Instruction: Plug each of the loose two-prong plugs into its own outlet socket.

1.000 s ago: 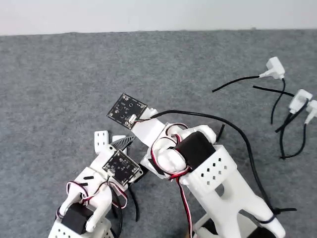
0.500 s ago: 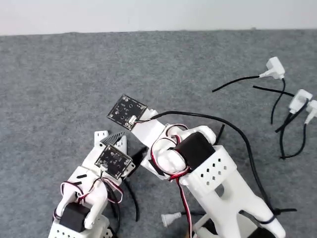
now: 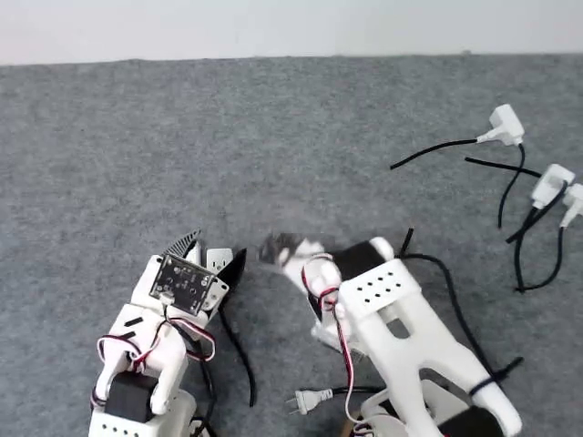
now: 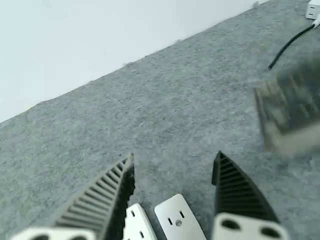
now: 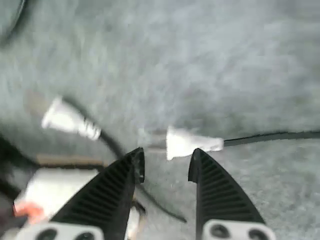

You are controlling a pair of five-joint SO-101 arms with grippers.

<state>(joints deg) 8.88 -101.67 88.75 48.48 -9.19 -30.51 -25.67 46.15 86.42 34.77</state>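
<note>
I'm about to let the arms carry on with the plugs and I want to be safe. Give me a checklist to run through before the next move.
1. Left tool open: ok.
2. Outlet socket sits in the left tool's gap: not ok, it lies on the carpet below.
3. Right tool open: ok.
4. Plug gripped by the right tool: not ok, it lies loose just past the tips.
5. Plug's prongs turned toward a socket: cannot tell.

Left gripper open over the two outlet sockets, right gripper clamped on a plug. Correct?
No: the right wrist view shows the right gripper open, the plug lying on the carpet by its tips. The left gripper is open over the outlet sockets.
</note>
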